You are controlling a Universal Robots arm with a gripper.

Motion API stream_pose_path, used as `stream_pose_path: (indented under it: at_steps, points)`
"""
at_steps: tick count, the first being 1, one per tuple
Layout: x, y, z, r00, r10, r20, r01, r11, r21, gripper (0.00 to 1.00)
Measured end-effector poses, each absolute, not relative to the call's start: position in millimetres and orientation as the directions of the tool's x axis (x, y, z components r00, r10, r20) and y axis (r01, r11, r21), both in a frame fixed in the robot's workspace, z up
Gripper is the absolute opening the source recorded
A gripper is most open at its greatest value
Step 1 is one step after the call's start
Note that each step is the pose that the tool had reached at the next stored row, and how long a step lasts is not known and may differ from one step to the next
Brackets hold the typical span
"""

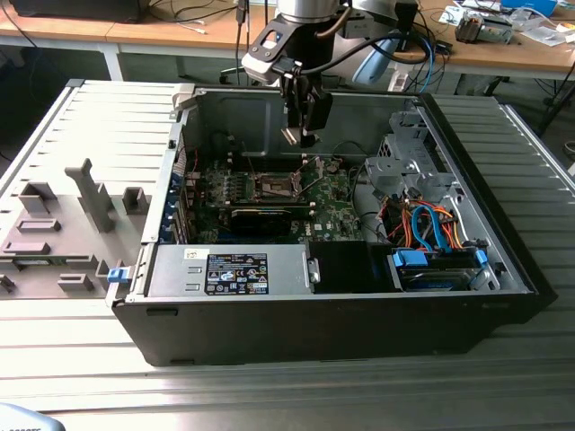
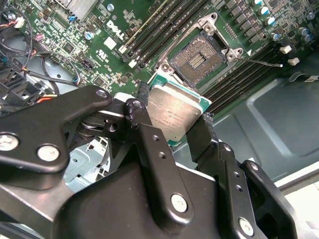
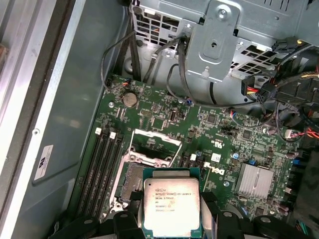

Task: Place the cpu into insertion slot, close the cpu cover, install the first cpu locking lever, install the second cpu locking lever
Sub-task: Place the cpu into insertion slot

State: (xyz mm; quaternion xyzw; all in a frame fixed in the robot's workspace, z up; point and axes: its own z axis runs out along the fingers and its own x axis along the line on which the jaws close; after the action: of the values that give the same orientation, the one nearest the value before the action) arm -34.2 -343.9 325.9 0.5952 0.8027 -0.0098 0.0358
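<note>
My gripper (image 1: 301, 135) hangs over the open computer case, shut on the cpu (image 1: 291, 136). The cpu (image 2: 175, 113) is a flat square chip with a silvery top, pinched at two opposite edges by black fingers (image 2: 141, 117). It is held in the air above the green motherboard (image 1: 334, 193), clear of it. The insertion slot (image 2: 198, 56) lies bare, a dark square recess with a metal rim. In the first wrist view the cpu (image 3: 171, 206) covers part of the slot (image 3: 130, 181), and the cpu cover (image 3: 153, 145) stands swung open beyond it.
Memory slots (image 3: 102, 167) run beside the socket and a finned heatsink (image 3: 255, 179) sits on the other side. A drive cage (image 1: 409, 162) with orange and blue cables (image 1: 431, 229) fills the exterior view's right. A labelled power supply (image 1: 238, 272) lies in front. Grey fixtures (image 1: 63, 224) stand outside the case.
</note>
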Motion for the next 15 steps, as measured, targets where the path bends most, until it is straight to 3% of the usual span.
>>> stream_pose_path:
  at_steps: [15]
  points:
    - [-34.2, -343.9, 324.6, -0.282, 0.957, -0.069, 0.958, 0.284, 0.027, 0.55]
